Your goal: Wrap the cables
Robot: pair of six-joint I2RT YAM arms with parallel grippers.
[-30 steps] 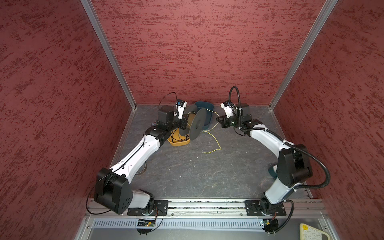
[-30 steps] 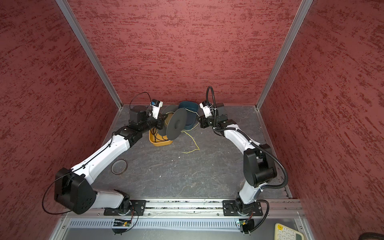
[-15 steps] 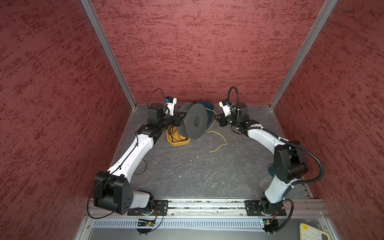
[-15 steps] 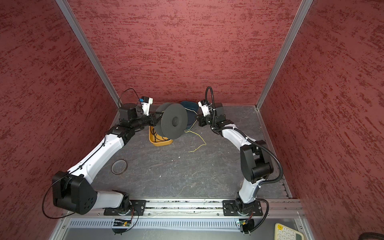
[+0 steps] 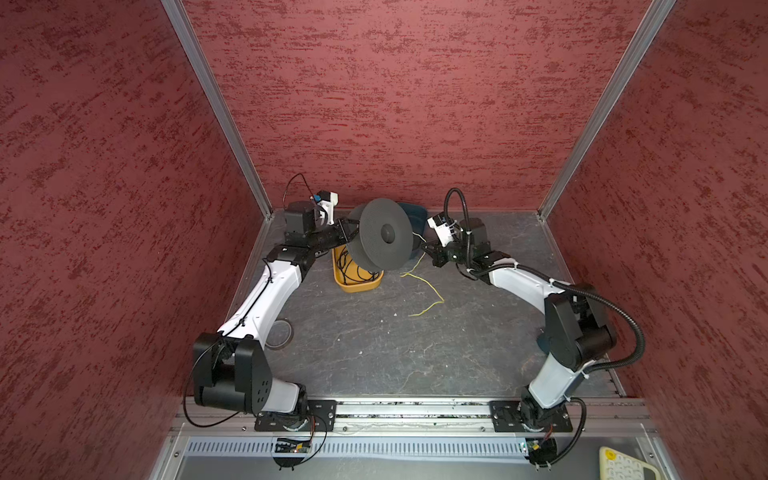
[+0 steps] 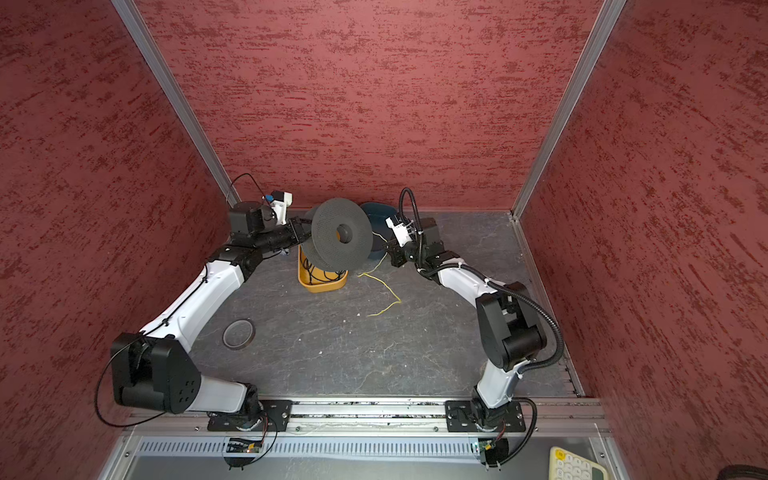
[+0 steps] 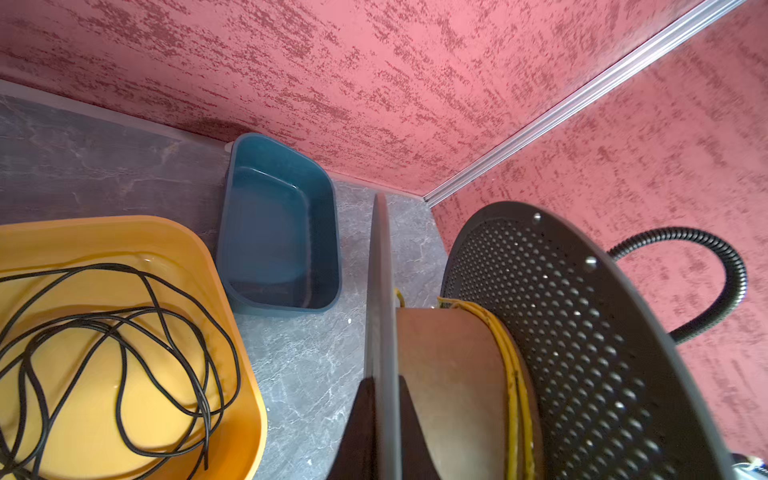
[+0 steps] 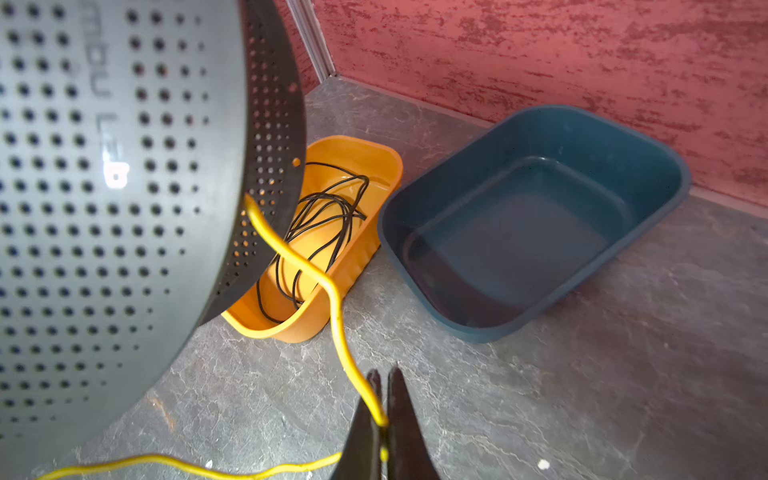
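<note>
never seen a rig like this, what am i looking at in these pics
These are two robot arms on a rail at a table's edge, each ending in a two-fingered gripper. Two pictures look down from above; two come from cameras on the wrists. The left gripper is shut on one flange of a dark perforated spool, held off the table. The right gripper pinches a thin yellow cable that runs to the spool, where a few turns are wound; its loose end lies on the table. Nearby sit an orange tray holding a black cord, an empty blue tub and a dark ring.
</note>
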